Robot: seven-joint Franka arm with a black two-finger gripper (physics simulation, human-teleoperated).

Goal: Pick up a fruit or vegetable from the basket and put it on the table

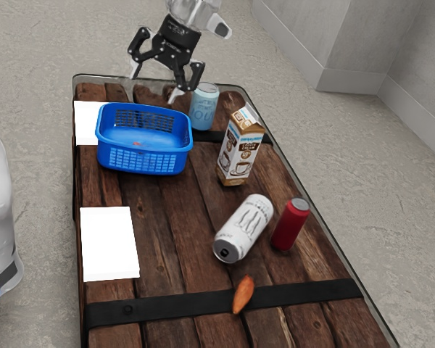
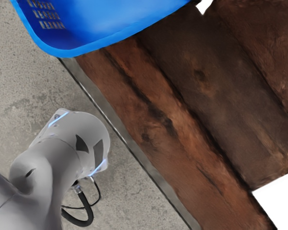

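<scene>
Exterior view: pincer [image 1: 156, 83] spread wide apart near the blue basket [image 1: 146, 161], orange vegetable [image 1: 243, 294] lying out on the tabletop [image 1: 149, 210]!

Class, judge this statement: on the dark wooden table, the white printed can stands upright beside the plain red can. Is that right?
Not quite: the white printed can lies on its side, as the exterior view shows. It is beside the plain red can on the dark wooden table.
</scene>
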